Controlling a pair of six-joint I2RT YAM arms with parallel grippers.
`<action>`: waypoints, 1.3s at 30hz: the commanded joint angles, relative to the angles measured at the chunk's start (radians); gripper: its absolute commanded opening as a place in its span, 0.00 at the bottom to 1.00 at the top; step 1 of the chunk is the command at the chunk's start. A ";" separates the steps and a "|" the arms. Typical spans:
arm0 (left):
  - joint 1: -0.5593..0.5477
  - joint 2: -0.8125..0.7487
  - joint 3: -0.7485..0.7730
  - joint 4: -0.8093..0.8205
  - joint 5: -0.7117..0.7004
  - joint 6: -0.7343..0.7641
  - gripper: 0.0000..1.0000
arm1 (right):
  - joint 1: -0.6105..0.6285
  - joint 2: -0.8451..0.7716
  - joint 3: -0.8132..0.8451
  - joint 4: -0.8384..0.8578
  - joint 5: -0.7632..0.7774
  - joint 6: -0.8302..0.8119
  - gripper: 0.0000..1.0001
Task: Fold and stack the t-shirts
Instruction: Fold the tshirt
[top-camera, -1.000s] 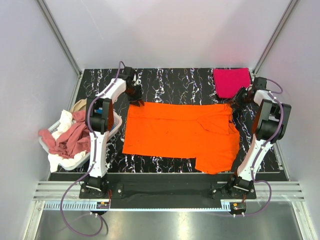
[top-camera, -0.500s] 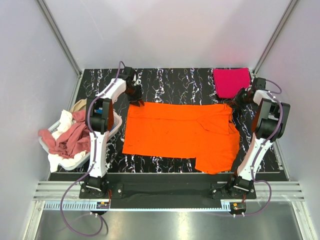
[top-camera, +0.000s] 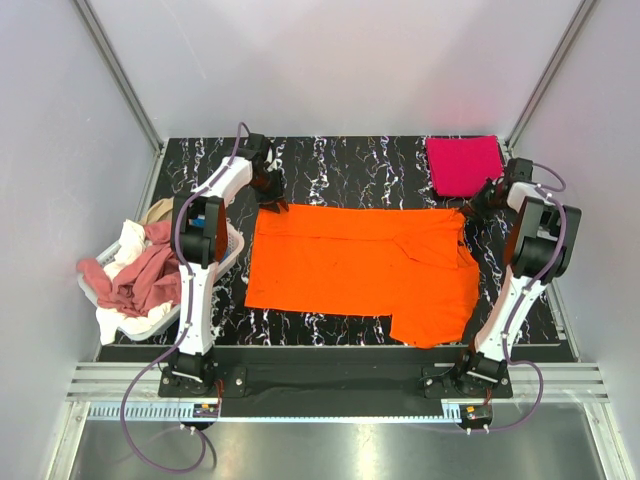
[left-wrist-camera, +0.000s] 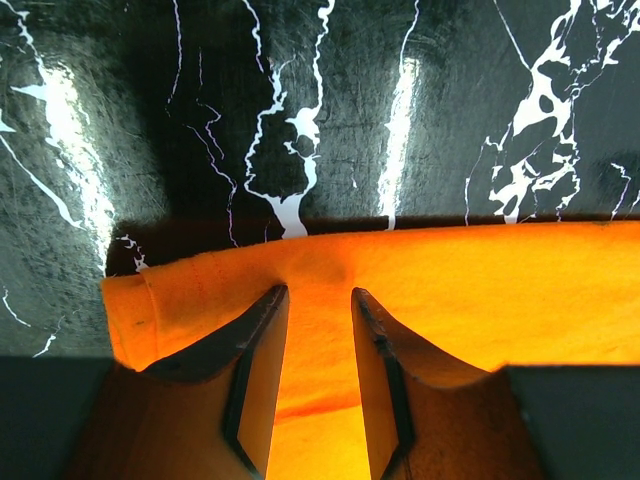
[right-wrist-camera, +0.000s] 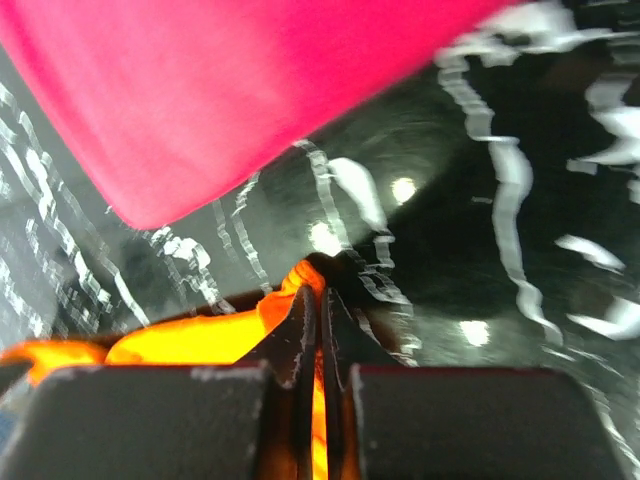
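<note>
An orange t-shirt (top-camera: 360, 265) of soft, matte knit is lying spread flat across the middle of the glossy black table (top-camera: 340, 165), whose white veining is catching the light. The cloth is forming a wide rectangle with one flap reaching toward the near right.

The left pincer (top-camera: 272, 200) is sitting over the shirt's far left corner. In the left wrist view its two dark, tapering fingers (left-wrist-camera: 255, 340) are standing spread, their tips resting on the hemmed far edge with a small pucker of orange cloth showing between them.

The right pincer (top-camera: 474, 201) is sitting at the shirt's far right corner. In the right wrist view its flat fingers are pressed together and are pinching a small peak of the orange cloth, which is poking out just past the tips.

A crimson-pink shirt (top-camera: 463, 164), folded into a neat, smooth square, is lying in the far right corner of the table, just beyond the right pincer and apart from the orange one.

At the left, a white plastic basket (top-camera: 232, 248) is holding a rumpled heap: a dusty rose shirt (top-camera: 140, 275), a white shirt (top-camera: 125, 240) and a tan shirt (top-camera: 160, 210), some draping over its rim.
</note>
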 joint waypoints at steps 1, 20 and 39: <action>0.003 0.048 -0.016 0.021 -0.069 -0.008 0.39 | -0.035 -0.100 -0.071 0.054 0.150 0.039 0.00; 0.003 0.058 0.094 0.015 0.000 -0.036 0.39 | -0.052 -0.217 -0.225 0.328 0.066 0.228 0.32; -0.408 -0.426 -0.333 0.348 0.121 -0.170 0.53 | 0.023 -0.736 -0.542 -0.299 0.398 0.412 0.35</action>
